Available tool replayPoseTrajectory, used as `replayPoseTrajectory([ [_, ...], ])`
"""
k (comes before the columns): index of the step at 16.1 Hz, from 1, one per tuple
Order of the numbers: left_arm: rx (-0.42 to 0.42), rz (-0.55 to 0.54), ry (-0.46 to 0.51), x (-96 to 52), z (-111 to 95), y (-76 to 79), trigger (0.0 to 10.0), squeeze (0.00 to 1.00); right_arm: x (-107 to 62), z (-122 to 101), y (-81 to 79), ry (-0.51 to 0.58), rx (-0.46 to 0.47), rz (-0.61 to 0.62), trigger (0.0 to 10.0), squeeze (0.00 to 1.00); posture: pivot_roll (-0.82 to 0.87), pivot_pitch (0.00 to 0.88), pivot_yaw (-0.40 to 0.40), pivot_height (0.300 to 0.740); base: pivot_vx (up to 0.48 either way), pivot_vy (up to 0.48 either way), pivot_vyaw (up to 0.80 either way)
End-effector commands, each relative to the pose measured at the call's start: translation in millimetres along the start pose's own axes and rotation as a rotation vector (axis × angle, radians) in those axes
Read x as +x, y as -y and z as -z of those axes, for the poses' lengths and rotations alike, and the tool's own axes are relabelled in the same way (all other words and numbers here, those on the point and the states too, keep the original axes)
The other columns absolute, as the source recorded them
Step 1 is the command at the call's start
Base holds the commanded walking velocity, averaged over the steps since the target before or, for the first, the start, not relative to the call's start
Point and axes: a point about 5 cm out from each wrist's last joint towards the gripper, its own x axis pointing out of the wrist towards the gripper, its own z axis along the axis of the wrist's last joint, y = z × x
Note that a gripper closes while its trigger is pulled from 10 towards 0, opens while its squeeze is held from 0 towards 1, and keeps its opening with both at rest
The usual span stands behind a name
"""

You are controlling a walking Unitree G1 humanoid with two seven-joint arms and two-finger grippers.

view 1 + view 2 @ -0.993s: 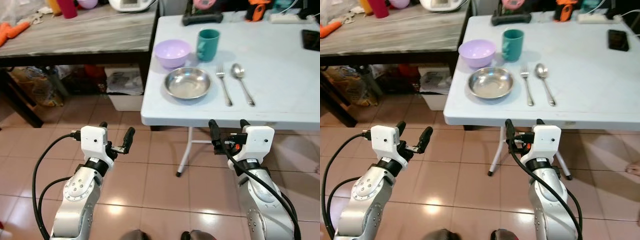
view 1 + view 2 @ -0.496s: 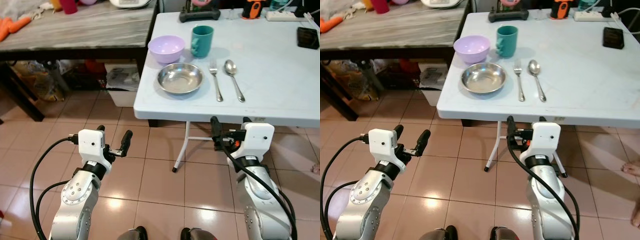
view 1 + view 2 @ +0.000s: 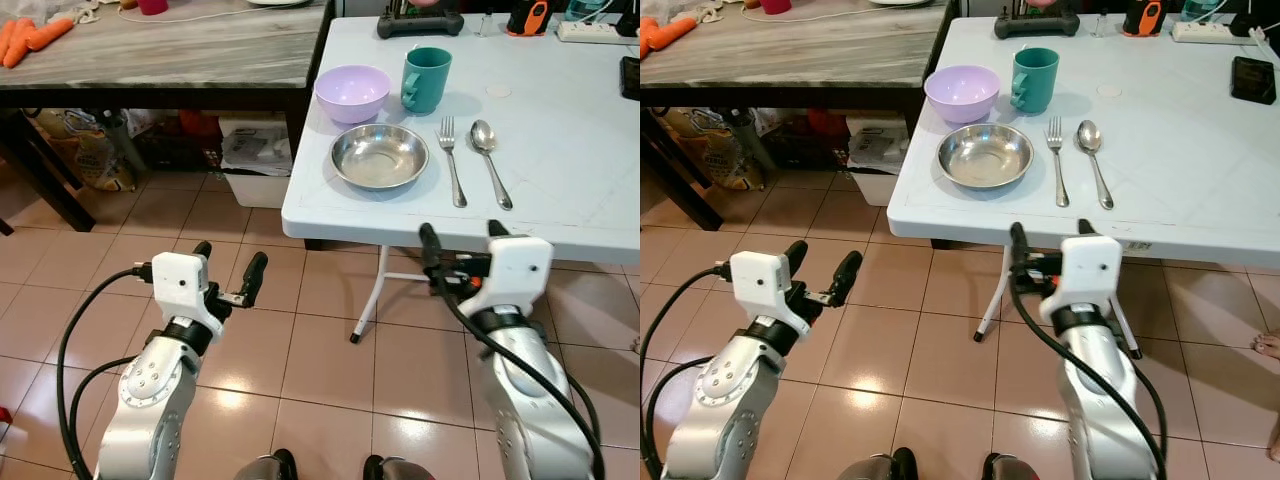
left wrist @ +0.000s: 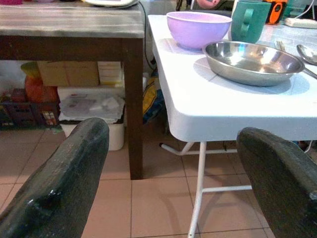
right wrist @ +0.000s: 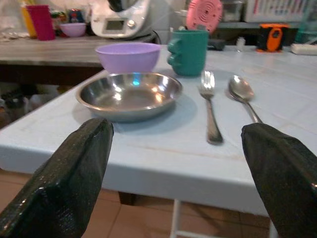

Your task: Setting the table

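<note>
On the white folding table (image 3: 560,215) a steel plate (image 3: 379,156) lies near the front left corner. Behind it stand a purple bowl (image 3: 352,92) and a teal mug (image 3: 426,79). A fork (image 3: 451,160) and a spoon (image 3: 490,160) lie side by side to the plate's right. My right gripper (image 3: 462,238) is open and empty at the table's front edge, level with the tabletop, and faces the plate (image 5: 130,94). My left gripper (image 3: 228,262) is open and empty over the floor, left of the table and below its top.
A dark side table (image 3: 160,50) with carrots (image 3: 30,35) stands to the left, with a white bin (image 3: 255,175) and bags beneath it. A phone (image 3: 632,75) and a black device (image 3: 420,22) lie farther back on the white table. A person's foot (image 3: 1268,345) is at the right.
The whole view has shifted as I moved, and the table edge now sits right at my right gripper's fingertips. Both grippers keep the same open pose.
</note>
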Motion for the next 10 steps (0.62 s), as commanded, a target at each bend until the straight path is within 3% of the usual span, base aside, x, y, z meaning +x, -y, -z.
replayPoseTrajectory([
  [1, 0.005, 0.000, -0.013, -5.6, 0.5, -4.1, 10.0, 0.00, -3.0, -2.4, 3.6, 0.008, -0.004, 0.003, 10.0, 0.00, -0.10, 0.185, 0.070, 0.740, 0.000, 0.000, 0.00],
  [3, -0.009, 0.000, -0.018, -8.5, 2.9, -4.5, 10.0, 0.00, -0.9, -3.5, 7.8, 0.009, -0.011, 0.005, 10.0, 0.00, -0.11, 0.185, 0.065, 0.740, 0.000, 0.000, 0.00],
  [6, -0.021, 0.026, -0.008, -6.7, 1.0, 1.2, 10.0, 0.00, 1.3, -4.8, 3.8, 0.010, -0.007, -0.004, 10.0, 0.00, -0.10, 0.185, 0.064, 0.740, 0.282, 0.000, -0.48],
  [10, -0.030, 0.041, -0.005, -6.8, 0.2, 3.8, 10.0, 0.00, -0.1, -9.2, 3.8, 0.025, -0.006, -0.011, 10.0, 0.00, -0.11, 0.187, 0.064, 0.740, 0.307, 0.000, 0.00],
])
